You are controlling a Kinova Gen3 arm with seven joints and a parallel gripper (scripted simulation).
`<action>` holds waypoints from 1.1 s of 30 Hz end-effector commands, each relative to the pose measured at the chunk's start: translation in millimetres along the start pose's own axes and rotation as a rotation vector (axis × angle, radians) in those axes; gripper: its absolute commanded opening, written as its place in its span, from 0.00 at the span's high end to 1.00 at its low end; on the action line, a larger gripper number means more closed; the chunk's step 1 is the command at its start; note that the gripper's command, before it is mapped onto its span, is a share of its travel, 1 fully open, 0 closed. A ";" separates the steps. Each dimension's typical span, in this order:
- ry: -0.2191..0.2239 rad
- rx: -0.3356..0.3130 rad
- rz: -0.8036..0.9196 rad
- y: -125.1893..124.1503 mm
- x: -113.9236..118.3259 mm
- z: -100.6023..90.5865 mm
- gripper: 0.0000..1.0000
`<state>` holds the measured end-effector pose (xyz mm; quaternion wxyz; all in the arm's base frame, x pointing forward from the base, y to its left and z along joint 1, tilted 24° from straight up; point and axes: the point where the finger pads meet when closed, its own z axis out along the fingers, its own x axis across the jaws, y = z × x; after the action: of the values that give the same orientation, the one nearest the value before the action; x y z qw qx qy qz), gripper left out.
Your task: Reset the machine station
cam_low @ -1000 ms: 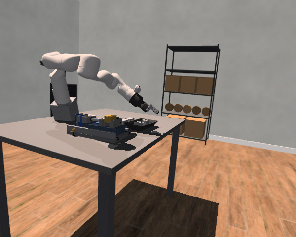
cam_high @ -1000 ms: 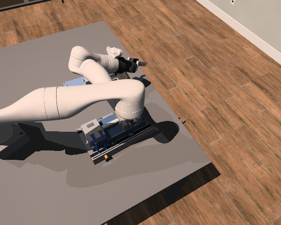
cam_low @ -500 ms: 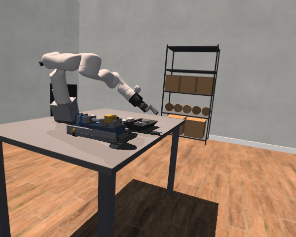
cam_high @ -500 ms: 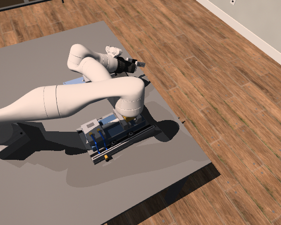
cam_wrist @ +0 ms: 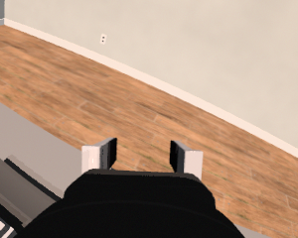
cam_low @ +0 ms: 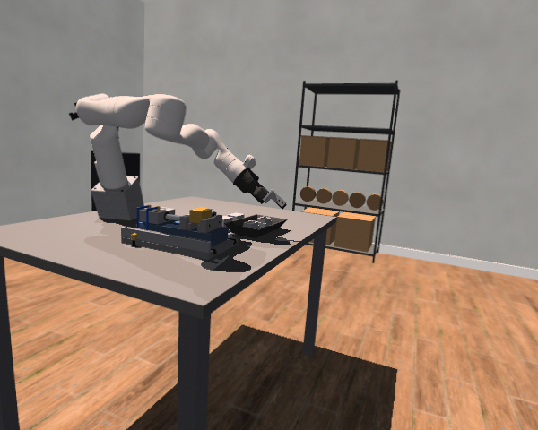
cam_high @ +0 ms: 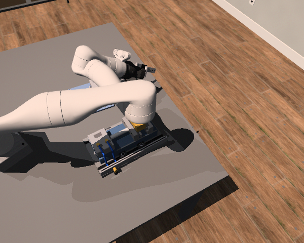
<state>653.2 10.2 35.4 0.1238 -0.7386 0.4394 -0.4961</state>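
Note:
My gripper (cam_high: 147, 67) (cam_low: 278, 201) (cam_wrist: 143, 150) is open and empty, tilted outward above the table's far edge, beyond the outfeed tray. The black outfeed tray (cam_low: 259, 232) holds light gray parts (cam_low: 263, 222); their number and pockets are unclear. A yellow brass blank (cam_high: 138, 126) (cam_low: 199, 214) sits in the vise, beside the fixed jaw (cam_low: 210, 224), its top above the jaws. Whether it rests on the bars, and the work stop, cannot be made out. The light blue infeed plate (cam_high: 78, 86) is mostly hidden by the arm. Pale blocks (cam_low: 233, 216) show behind the vise.
The arm's elbow (cam_high: 143, 96) hangs over the vise in the top view. Blue hoses (cam_high: 111, 150) (cam_low: 138, 217) stand at the vise's other end. A small yellow-topped fitting (cam_high: 115, 170) (cam_low: 134, 238) is beside the vise base. A shelf rack (cam_low: 348, 169) stands beyond the table.

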 end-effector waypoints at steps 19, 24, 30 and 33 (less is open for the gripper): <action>-0.009 -0.064 -0.018 6.9 -8.9 -8.3 0.00; -0.009 -0.064 -0.018 6.9 -8.9 -8.3 0.00; -0.012 -0.086 -0.022 10.4 -11.6 -11.0 0.00; -0.012 -0.086 -0.022 10.4 -11.6 -11.0 0.00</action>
<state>636.8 13.0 24.1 0.0903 -0.7500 0.4540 -0.4725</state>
